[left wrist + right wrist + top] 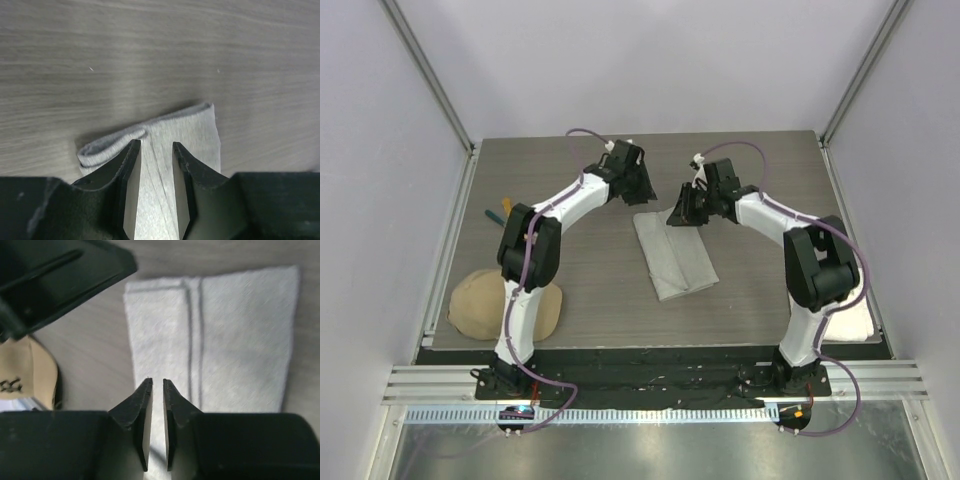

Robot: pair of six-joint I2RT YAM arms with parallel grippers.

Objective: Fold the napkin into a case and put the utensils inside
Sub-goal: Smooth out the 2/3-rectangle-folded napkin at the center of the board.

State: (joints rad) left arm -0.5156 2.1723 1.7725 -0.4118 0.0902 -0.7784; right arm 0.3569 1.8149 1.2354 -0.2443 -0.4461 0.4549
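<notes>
The left end effector [153, 195] is seen with its jaws parted and nothing clamped between them; it is poised low over the far end of the napkin [192, 135], whose cloth shows flat through the gap. Just to the left of its fingers [131, 172], a doubled edge of the cloth is seen bulging up slightly from the surface [590, 290]. The right end effector [154, 430] is likewise unclenched, only a narrow gap being left between its jaws, and nothing is gripped; it is held over the same end of the napkin, close beside the left one. Directly ahead of it the cloth is laid out as a long, narrow folded strip, with a lengthwise seam where the layers overlap. The fold into a case is therefore judged to be largely made, though whether a usable pocket is formed cannot be told. The utensils [498, 211] are found well away to the left of the left end effector, near the edge of the surface, untouched and apart from the napkin, so placing them inside is judged not yet begun. A tan cap [505, 303] and a white towel [860, 322] are left nearer the arm bases, well apart from both end effectors.
</notes>
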